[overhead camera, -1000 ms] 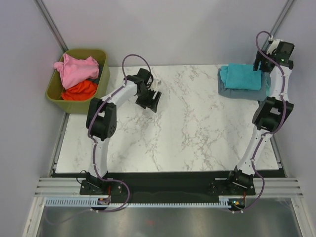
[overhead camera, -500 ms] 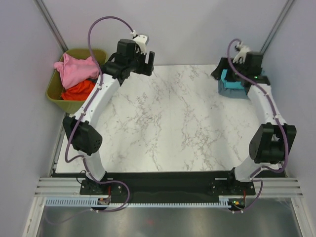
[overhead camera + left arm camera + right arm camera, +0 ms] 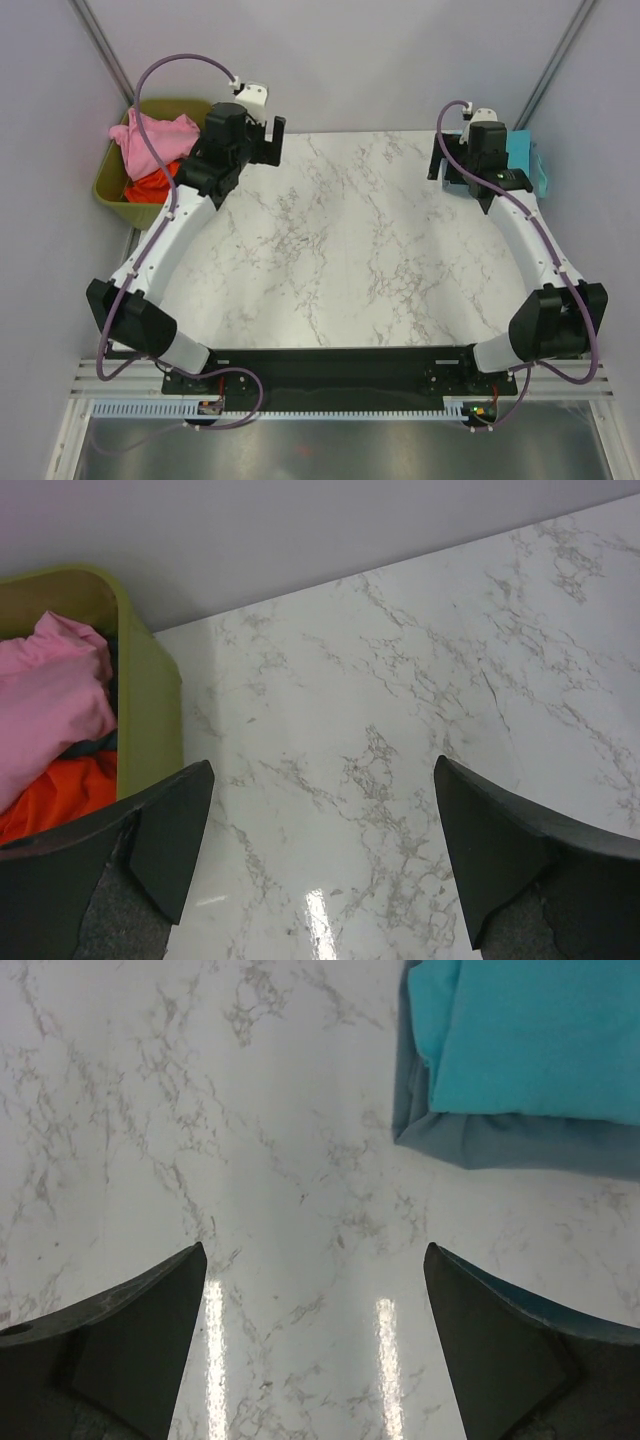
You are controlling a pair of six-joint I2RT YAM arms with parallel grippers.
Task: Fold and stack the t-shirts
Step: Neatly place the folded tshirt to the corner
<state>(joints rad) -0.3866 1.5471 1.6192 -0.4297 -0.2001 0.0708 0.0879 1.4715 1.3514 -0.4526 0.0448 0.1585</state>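
Teal t-shirt [image 3: 530, 1035]: folded and lying on top of the grey-blue t-shirt [image 3: 500, 1142], at about 2 o'clock on the table [image 3: 340, 260] in the top view.
Stack axis: in the right wrist view the long folded edge runs from 9 to 3 o'clock. The grey-blue layer shows as a band along the near and left sides of the teal one.
Pink t-shirt [image 3: 150, 140]: crumpled and heaped in the olive bin [image 3: 108, 190] at 10 o'clock, on the table's far-left corner. No clear long axis can be made out.
Orange-red t-shirt [image 3: 148, 185]: bunched under the pink one, towards the bin's 6 o'clock side.
Left gripper [image 3: 322, 780]: fingers spread wide with nothing between them, over bare marble just beside the bin wall.
Right gripper [image 3: 312, 1260]: fingers spread wide and empty, with the stack at 1 o'clock ahead of it.
Change over the last second: the left arm was reaching low over the table and is now raised well above it. The right wrist has moved left, away from the stack. Both pincers have widened – the shirts themselves lie where they did.
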